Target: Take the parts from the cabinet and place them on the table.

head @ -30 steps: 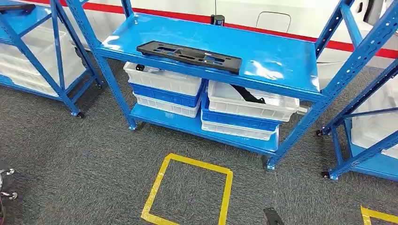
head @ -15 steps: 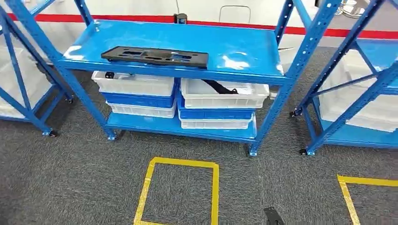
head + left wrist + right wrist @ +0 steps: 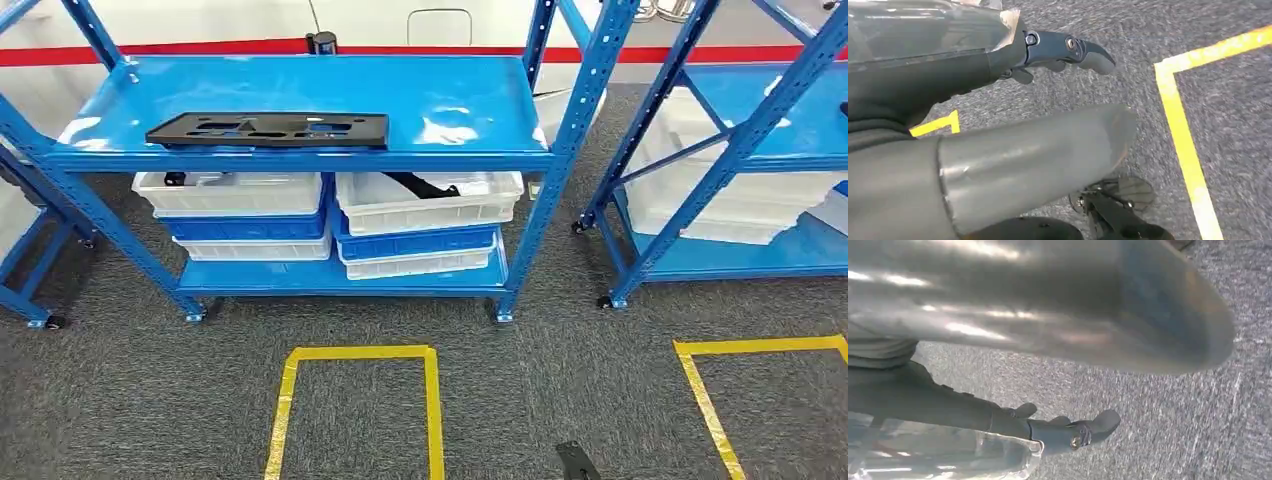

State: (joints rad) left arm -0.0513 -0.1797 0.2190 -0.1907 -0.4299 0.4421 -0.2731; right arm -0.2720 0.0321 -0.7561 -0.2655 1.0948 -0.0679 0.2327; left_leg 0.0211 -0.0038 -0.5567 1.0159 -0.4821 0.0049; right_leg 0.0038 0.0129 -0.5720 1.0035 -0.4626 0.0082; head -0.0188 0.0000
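Observation:
A long flat black part (image 3: 268, 129) with cut-outs lies on the upper board of the blue cabinet rack (image 3: 450, 95), toward its left front. On the lower board, a second black part (image 3: 420, 185) sticks out of the white bin (image 3: 425, 205). A small black piece (image 3: 175, 179) shows in the white bin (image 3: 235, 192) beside it. My left hand (image 3: 998, 65) hangs over the grey carpet with its fingers (image 3: 1068, 50) apart and nothing in it. My right hand (image 3: 1013, 422) also hangs over the carpet, fingers (image 3: 1088, 430) stretched out and empty. Both are far from the rack.
White and blue bins are stacked on the rack's lower board. Another blue rack (image 3: 740, 130) with white bins stands to the right. A yellow tape square (image 3: 355, 352) marks the carpet in front of the rack, and another yellow tape square (image 3: 700, 390) lies to its right.
The whole picture has shifted as the camera turned: the rack now faces me squarely, sits further left, and the right rack and second yellow square show more fully.

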